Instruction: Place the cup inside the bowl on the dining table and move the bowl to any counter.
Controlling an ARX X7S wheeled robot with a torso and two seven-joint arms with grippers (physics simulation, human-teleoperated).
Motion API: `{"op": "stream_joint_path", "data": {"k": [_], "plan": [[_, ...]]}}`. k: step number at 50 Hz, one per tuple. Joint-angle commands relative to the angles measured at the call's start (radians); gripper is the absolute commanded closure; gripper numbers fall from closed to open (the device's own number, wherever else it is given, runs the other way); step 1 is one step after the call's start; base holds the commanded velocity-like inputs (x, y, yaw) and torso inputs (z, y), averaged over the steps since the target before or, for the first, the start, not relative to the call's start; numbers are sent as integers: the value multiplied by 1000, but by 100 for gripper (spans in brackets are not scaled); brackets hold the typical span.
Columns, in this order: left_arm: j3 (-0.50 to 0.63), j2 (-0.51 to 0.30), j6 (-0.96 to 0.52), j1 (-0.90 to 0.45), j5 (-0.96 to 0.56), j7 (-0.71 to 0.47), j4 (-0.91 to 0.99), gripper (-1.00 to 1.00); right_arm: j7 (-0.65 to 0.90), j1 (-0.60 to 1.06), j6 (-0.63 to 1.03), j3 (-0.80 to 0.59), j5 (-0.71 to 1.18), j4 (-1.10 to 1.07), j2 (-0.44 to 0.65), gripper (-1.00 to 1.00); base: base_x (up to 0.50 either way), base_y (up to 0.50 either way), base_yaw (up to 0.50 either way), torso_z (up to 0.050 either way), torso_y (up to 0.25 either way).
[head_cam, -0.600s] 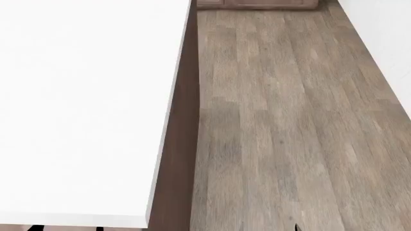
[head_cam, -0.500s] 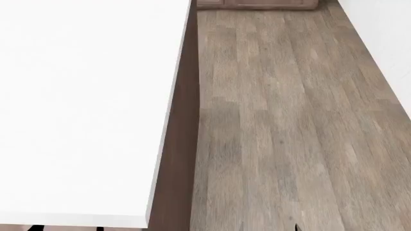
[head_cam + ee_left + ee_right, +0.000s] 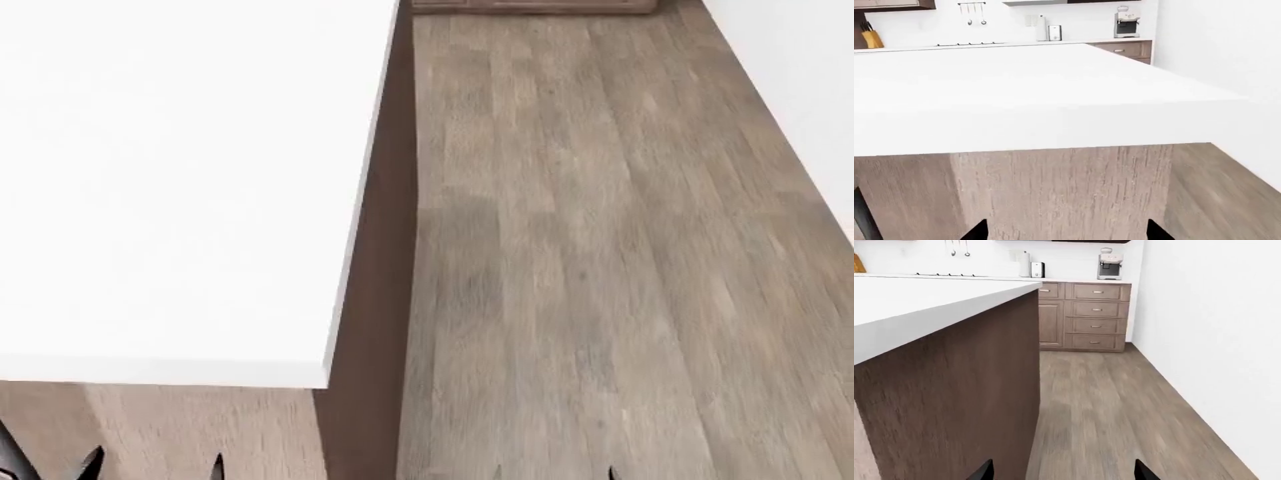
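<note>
White slab and wood floor, cup and bowl out of view

White, smooth and matte, a flat slab top (image 3: 174, 180) fills the upper left of the head view, with a sharp square corner at lower centre-left. It is carried on a brown wood-grain base (image 3: 954, 405), seen as a tall vertical panel in the right wrist view. Grey-brown plank flooring (image 3: 601, 260) runs along the right half of the head view, bounded by a plain white wall (image 3: 1207, 340). At the top of both wrist views a far white counter (image 3: 1007, 44) is seen, with drawer cabinets (image 3: 1087, 315) and a coffee machine (image 3: 1110, 263). Neither the cup nor the bowl is shown in any view, so no relation to the jaws can be given. Of each gripper only dark tips are caught: left gripper (image 3: 1066, 231), right gripper (image 3: 1062, 471). The tips of each pair are held wide apart, grasping nothing.
</note>
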Motion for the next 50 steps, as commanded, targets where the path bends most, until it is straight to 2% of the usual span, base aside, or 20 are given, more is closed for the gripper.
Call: {"op": "stream_joint_path", "data": {"k": [1,10,26,34,50], "plan": [[23,-16,-4,-7,-15,-24,-7,-100,19,6,10,-26,8,3,19,-100,-500,188,0,0,0],[23,-41,-2,1,-40,-24,0,-100,12,2,-1,-32,40,-1,27,-100,-274,466,0,0,0],[38,-66,7,16,-54,-44,15,-100,40,-2,-38,-59,32,-10,48,-100,-73,500,0,0,0],[66,-49,-5,-10,-40,-67,-2,-100,51,0,-37,-68,37,-8,55,-100,-66,500,0,0,0],[74,-71,-2,-3,-62,-77,5,-100,66,1,-38,-86,45,-7,68,-100,-132,500,0,0,0]]}}
